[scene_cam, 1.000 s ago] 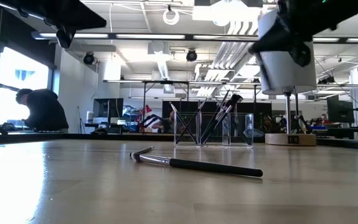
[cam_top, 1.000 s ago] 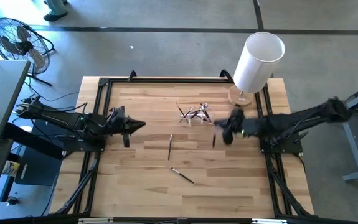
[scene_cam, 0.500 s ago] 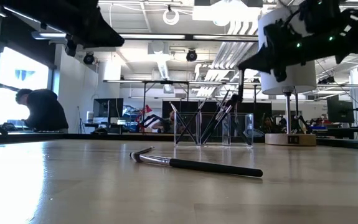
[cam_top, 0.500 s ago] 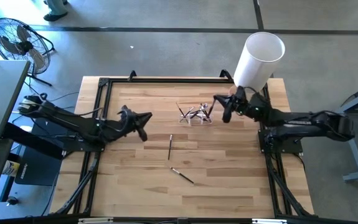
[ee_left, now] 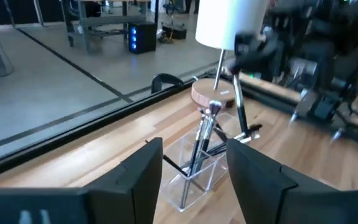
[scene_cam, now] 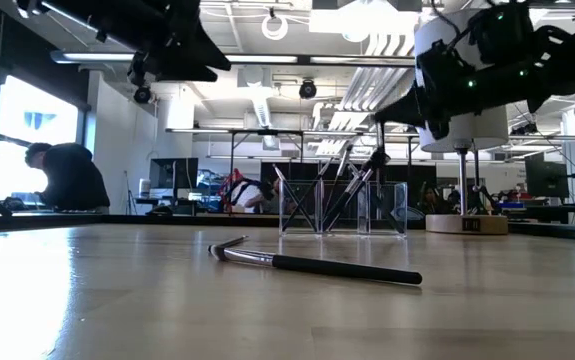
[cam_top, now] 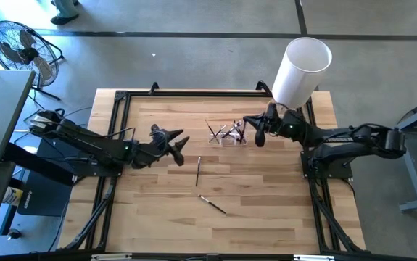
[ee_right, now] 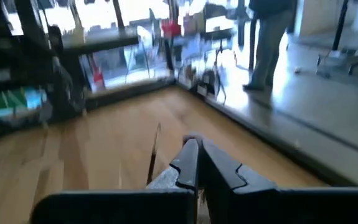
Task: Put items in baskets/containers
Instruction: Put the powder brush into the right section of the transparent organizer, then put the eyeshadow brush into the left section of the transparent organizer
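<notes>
Brushes: one (ee_left: pixel 236 106) hangs upright, pinched in the right gripper (cam_top: pixel 256 135) just above the clear tray (cam_top: pixel 227 135), seemingly ready to drop in. Two more (cam_top: pixel 198 171) lie on the table (cam_top: pixel 157 210). The left gripper (cam_top: pixel 177 145), fingers apart, hovers nearby.

Two loose brushes (cam_top: pixel 198 171) (cam_top: pixel 212 204) on table (cam_top: pixel 157 210); one clear tray (cam_top: pixel 226 134); one white cylinder (cam_top: pixel 300 71).

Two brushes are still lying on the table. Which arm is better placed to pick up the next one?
Left. The left gripper is open and empty, beside the nearer loose brush. The right gripper is shut on a brush at the clear tray, so it is busy.
</notes>
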Robot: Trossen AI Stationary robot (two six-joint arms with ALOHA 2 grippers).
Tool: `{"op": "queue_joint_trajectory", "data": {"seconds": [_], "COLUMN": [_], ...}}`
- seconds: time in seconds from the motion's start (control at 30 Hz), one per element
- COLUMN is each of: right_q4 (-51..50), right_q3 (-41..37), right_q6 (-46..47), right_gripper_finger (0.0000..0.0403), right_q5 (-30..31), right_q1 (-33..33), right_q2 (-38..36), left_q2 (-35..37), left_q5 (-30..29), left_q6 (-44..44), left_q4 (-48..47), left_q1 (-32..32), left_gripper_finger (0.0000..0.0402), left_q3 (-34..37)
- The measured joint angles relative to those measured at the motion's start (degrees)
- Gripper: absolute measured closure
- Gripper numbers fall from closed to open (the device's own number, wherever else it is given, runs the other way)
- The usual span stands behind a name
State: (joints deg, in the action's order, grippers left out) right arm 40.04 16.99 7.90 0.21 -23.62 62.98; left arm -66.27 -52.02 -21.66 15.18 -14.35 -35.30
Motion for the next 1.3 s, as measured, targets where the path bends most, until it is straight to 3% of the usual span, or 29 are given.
{"op": "queue_joint_trajectory", "data": {"seconds": [0.3,0.4,0.6,0.73,0.9,1.07,1.3], "right_q4": [0.9,-1.7,-8.4,-8.5,-8.6,-12.2,-27.4], "right_q3": [0.3,0.3,0.3,0.3,0.3,0.3,0.3], "right_q6": [-8.9,-6.6,-2.4,-3.7,-4.1,-5.5,-0.1], "right_gripper_finger": [0.04,0.0391,0.0344,0.03,0.0257,0.0243,0.027], "right_q5": [3.9,4.0,4.1,4.7,10.5,13.2,12.6], "right_q1": [0.1,0.3,2.8,5.0,6.1,6.1,6.8], "right_q2": [-2.5,-1.4,0.8,0.7,-2.5,-9.9,-23.0], "left_q2": [-0.4,-0.4,-0.4,-0.4,-0.4,-8.1,-25.1], "left_q5": [8.6,11.4,20.5,21.7,24.1,25.5,28.5], "left_q6": [-1.3,-3.5,-5.4,-5.5,-10.3,-15.9,-30.7], "left_q4": [-6.4,-10.1,-18.7,-20.3,-20.8,-33.1,-47.7], "left_q1": [6.9,9.3,13.3,14.0,14.0,14.0,14.0], "left_gripper_finger": [0.0225,0.0224,0.0224,0.0224,0.0224,0.0224,0.0224], "left_q3": [-4.0,-4.1,-4.1,-4.1,-4.4,-12.9,-29.9]}}
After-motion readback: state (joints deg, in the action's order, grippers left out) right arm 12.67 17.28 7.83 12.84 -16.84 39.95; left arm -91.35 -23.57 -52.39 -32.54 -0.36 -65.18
